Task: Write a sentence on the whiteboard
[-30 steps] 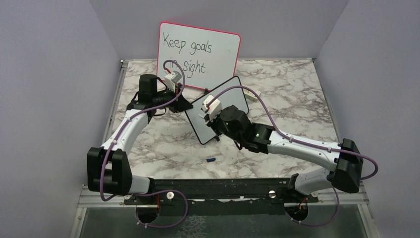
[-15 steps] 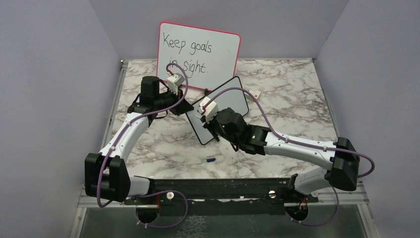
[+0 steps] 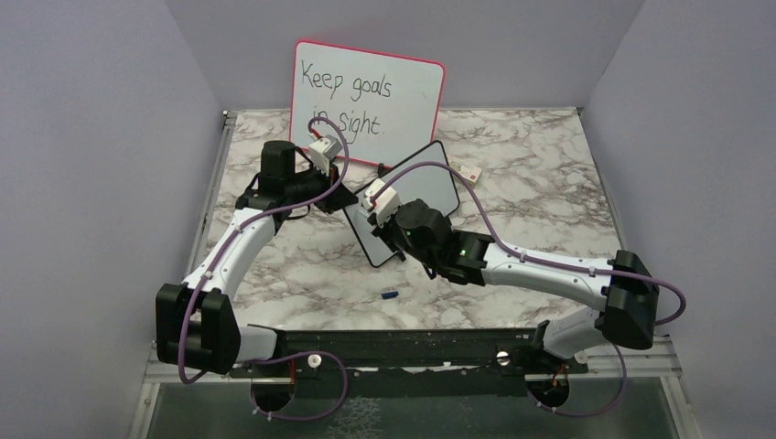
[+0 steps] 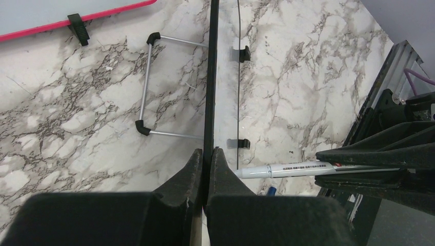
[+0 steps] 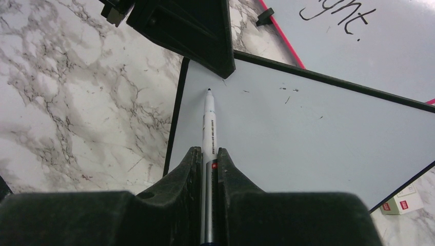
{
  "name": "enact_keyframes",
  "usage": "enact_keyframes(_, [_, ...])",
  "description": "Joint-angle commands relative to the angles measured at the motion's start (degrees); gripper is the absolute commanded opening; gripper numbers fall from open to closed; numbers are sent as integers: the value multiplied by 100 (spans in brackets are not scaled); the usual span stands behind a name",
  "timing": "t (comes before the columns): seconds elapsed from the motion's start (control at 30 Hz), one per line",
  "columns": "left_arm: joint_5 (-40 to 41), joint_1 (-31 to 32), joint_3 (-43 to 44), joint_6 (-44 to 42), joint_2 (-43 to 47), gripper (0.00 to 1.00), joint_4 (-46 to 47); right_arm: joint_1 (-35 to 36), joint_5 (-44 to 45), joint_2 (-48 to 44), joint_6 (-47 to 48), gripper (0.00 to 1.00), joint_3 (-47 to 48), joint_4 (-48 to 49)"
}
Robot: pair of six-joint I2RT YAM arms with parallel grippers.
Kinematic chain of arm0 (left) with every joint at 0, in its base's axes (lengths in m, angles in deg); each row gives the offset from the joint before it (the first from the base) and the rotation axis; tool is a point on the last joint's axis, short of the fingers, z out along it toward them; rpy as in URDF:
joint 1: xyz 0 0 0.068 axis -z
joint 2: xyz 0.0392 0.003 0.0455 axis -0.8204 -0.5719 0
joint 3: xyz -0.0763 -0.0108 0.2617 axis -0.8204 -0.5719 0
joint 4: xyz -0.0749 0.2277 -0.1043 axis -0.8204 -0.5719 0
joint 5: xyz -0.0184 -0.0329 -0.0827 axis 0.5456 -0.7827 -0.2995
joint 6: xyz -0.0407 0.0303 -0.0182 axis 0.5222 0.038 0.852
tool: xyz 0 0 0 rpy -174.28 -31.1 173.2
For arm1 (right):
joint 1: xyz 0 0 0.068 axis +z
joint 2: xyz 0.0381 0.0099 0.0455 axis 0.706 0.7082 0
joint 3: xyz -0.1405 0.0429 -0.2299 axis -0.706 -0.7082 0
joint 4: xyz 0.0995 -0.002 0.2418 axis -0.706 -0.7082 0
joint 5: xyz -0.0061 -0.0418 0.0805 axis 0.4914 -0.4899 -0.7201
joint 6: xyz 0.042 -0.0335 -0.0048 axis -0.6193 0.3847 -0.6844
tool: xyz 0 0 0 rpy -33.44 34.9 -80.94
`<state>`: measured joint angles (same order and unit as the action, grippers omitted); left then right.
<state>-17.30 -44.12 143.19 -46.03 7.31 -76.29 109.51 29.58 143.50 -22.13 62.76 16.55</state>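
A: How many boards?
B: Two: one pink-framed whiteboard (image 3: 412, 114) at upper centre, one black-framed whiteboard (image 3: 437, 183) mid-frame.
A: And the rest?
B: One marker (image 5: 209, 128), one blue cap (image 3: 388, 294) at lower centre, one small white box (image 3: 468, 171), and two arms: left arm (image 3: 233, 242), right arm (image 3: 549, 270).

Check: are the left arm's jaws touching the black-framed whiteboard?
Touching. The left wrist view shows the left jaws pinched shut on the whiteboard, gripping its thin black edge.

The right claw (image 5: 208, 154) is carrying its marker (image 5: 209, 123) leftward over the whiteboard (image 5: 308, 133), closing on the edge pinched by the left claw (image 4: 206, 156), its arm swinging inward behind it.
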Motion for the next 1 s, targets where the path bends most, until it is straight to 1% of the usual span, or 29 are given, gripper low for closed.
enact_keyframes(0.0, [608, 25, -129, -331, -7, 0, -248, 73, 121, 80, 49, 0, 142, 254])
enact_keyframes(0.47, [595, 38, -136, -328, -10, 0, -255, 96, 185, 202, 71, 0, 183, 288])
enact_keyframes(0.97, [591, 51, -136, -331, -19, 0, -257, 97, 591, 239, 101, 0, 188, 259])
